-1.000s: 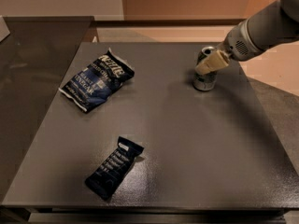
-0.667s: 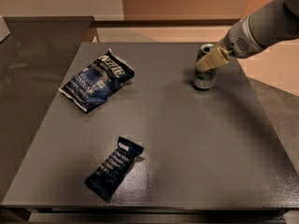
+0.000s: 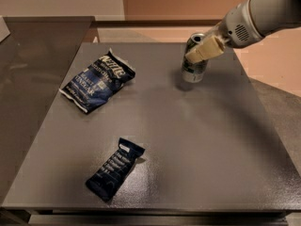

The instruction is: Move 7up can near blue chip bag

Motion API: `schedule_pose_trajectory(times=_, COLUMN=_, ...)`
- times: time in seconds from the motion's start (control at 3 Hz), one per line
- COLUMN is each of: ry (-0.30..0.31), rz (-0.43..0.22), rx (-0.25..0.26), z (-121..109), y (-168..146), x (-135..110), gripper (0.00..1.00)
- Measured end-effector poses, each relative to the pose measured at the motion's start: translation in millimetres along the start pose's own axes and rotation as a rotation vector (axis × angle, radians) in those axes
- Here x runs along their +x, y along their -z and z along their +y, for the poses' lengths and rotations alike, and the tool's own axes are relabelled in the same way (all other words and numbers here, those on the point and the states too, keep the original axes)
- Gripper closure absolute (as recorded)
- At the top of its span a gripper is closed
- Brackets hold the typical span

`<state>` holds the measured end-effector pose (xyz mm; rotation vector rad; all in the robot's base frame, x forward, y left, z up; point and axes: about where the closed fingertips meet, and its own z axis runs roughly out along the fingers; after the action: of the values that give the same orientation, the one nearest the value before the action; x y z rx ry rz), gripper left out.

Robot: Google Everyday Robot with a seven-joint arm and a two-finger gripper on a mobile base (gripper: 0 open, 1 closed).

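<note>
Dark grey tabletop (image 3: 197, 140), seen from above against a tan wall: the gripper (image 3: 200, 51) of a mobile robot reaches in from the upper right and grasps the 7up can (image 3: 193, 69) at the far right side of the table. One cream-coloured finger (image 3: 207, 48) lies across the can's upper half; its partner is hidden behind the metal. The can leans slightly, its silver top tipped toward the pale arm (image 3: 263, 13), its base at or just above the surface; which of the two cannot be told.

The blue chip bag (image 3: 98, 80) lies flat and crinkled well apart to the left, with bare tabletop between. A narrow, near-black packet (image 3: 115, 168) rests near the front edge, off the likely path.

The can is judged light, stiff across its rims but thin in the wall, so a hard squeeze could dent it and a weak one could let the smooth aluminium slip. A hold across the middle of the body, jaws on opposite sides, looks safest; the present grip sits high, which may account for the lean. Whether the can is full or empty cannot be told, so a slow, level carry toward the bag seems wise.
</note>
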<state>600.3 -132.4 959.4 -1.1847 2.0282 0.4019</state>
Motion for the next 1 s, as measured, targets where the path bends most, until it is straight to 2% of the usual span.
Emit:
schedule_pose_trajectory(times=0.33, ry=0.072, rz=-0.047, rx=-0.095, z=31.8, y=-11.2, x=-34.3, gripper=1.00)
schedule_pose_trajectory(times=0.67, ry=0.130, rz=-0.063, rx=-0.184, z=62.7, y=-32.2, x=-57.5, gripper=1.00)
schedule_pose_trajectory(times=1.0, ry=0.181, rz=-0.053, rx=-0.254, z=89.0, y=-55.8, x=-71.2, gripper=1.00)
